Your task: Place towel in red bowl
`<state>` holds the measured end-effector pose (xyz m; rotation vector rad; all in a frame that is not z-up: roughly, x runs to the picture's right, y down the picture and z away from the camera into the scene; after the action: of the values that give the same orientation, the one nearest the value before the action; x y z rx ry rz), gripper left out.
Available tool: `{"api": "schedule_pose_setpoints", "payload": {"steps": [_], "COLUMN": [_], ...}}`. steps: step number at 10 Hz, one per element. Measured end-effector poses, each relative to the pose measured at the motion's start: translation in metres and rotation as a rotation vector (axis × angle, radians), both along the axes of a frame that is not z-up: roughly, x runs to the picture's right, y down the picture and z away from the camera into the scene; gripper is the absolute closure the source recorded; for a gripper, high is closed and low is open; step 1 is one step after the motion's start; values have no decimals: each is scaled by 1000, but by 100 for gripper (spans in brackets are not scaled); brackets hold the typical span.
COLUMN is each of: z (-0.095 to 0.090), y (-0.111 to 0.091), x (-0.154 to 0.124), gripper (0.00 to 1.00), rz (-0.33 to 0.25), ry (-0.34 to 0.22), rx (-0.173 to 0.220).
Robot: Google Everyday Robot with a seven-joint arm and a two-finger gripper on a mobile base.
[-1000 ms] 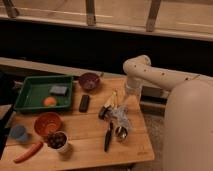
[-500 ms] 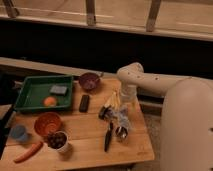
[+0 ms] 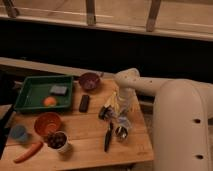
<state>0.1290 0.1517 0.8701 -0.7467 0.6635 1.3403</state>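
The cream-white arm (image 3: 131, 86) carries its darker gripper (image 3: 121, 119) low over the pale tan wooden table (image 3: 85, 145). Just beside the gripper stands a silvery metal cup (image 3: 121, 132), with a black utensil (image 3: 108, 136) near it and a yellow item (image 3: 114, 100) close by. A flat black object (image 3: 84, 103) and a dark maroon bowl (image 3: 89, 80) lie somewhat farther from the gripper. Well apart from it sits a green tray (image 3: 30, 82) holding a grey-blue towel (image 3: 58, 90) and an orange piece (image 3: 49, 101). Also well apart from the gripper are an orange-red bowl (image 3: 48, 123), a white cup (image 3: 56, 141) of dark contents, a blue cup (image 3: 19, 132) and an orange carrot (image 3: 29, 152).
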Motion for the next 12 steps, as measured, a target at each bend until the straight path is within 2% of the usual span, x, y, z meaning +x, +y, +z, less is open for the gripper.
{"api": "schedule_pose_setpoints", "payload": {"steps": [2, 4, 6, 8, 9, 11, 12], "z": [1, -10, -26, -47, -58, -69, -74], "y": [3, -8, -27, -50, -66, -88, -101], "x": [-2, -3, -5, -10, -19, -50, -73], "gripper": [67, 87, 100, 100, 100, 100, 100], "rz": [-13, -19, -17, -10, -14, -29, -49], "ry": [-2, -6, -10, -18, -36, -92, -140], "rx": [-8, 26, 77, 144, 193, 254, 283]}}
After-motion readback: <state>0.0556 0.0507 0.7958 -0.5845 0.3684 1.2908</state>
